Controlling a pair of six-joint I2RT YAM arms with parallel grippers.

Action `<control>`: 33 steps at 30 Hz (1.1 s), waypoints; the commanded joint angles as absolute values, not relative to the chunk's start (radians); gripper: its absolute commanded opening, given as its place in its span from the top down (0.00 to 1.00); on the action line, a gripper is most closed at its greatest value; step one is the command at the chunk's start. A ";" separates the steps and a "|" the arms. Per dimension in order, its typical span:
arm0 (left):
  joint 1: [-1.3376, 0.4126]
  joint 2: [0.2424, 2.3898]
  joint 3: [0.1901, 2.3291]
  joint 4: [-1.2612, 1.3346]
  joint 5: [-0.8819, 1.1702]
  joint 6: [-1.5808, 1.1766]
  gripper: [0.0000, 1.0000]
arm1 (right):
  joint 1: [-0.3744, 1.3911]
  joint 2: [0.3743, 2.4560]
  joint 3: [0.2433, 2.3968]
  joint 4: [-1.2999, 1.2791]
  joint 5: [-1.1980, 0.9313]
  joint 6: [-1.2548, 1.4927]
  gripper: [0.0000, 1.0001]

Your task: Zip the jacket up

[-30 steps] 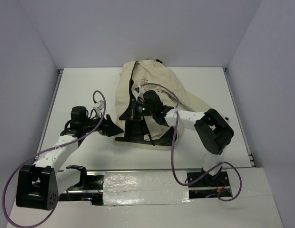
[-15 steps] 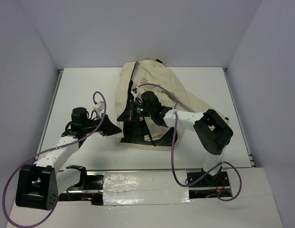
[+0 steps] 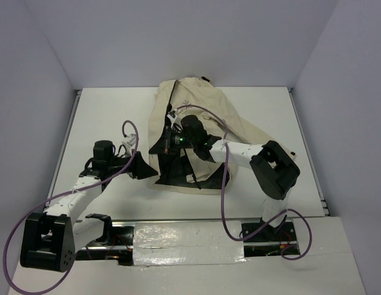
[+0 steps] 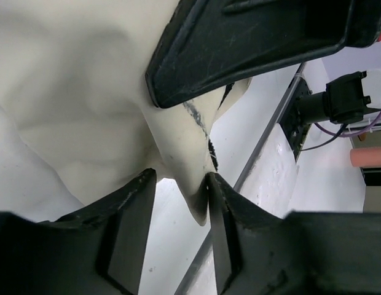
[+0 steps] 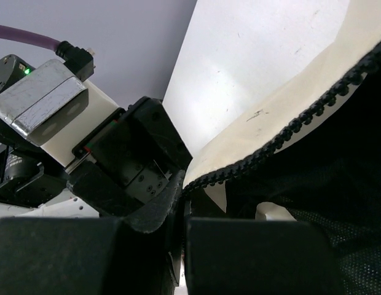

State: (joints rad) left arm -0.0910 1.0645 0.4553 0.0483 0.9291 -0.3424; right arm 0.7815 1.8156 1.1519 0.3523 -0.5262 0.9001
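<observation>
Left claw [image 4: 181,184], closest to the table's [image 3: 104,110] near edge, stands half open around the jacket [image 3: 203,104] at its hem corner [image 4: 189,153]. The cloth is loose, not pinched, so any pull would likely slip it out. Right claw [image 5: 183,196], mid-table, is clamped on the zipper teeth [image 5: 289,132], which only its wrist view shows; only the top view shows the jacket spread from mid-table to the far edge.

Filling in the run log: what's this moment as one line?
task: zip cream fabric jacket | left claw: open around fabric fold | right claw: shut on dark zipper edge | front: unzipped
</observation>
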 commanded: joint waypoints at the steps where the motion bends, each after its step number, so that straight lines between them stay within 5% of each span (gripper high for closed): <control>1: -0.097 1.062 0.446 0.087 0.956 -0.345 0.50 | 0.785 1.821 1.200 0.413 -0.514 0.905 1.00; 3: -0.097 1.063 0.442 0.107 0.937 -0.354 0.66 | 0.785 1.819 1.198 0.410 -0.512 0.904 1.00; 4: -0.097 1.063 0.439 0.126 0.937 -0.365 0.81 | 0.785 1.819 1.195 0.403 -0.512 0.897 1.00; 7: -0.097 1.062 0.431 0.144 0.937 -0.383 1.00 | 0.785 1.825 1.201 0.371 -0.534 0.867 0.98; 8: -0.097 1.062 0.428 0.146 0.936 -0.388 1.00 | 0.781 1.828 1.219 0.342 -0.551 0.842 0.90; 9: -0.097 1.062 0.428 0.143 0.934 -0.394 1.00 | 0.766 1.824 1.227 0.259 -0.554 0.815 0.67; 12: -0.094 1.054 0.416 0.140 0.916 -0.422 1.00 | 0.721 1.743 1.215 0.038 -0.462 0.677 0.50; 19: -0.094 1.025 0.383 0.154 0.812 -0.439 1.00 | 0.689 1.476 1.065 -0.314 -0.124 0.540 0.48; 33: -0.095 1.000 0.393 0.101 0.759 -0.397 1.00 | 0.707 1.712 1.189 -0.489 0.055 0.480 0.37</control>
State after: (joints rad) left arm -0.0940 1.0157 0.3798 0.0978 0.7616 -0.4194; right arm 0.6914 1.7111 1.1259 -0.4377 -0.0223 0.5068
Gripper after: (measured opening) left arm 0.037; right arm 0.625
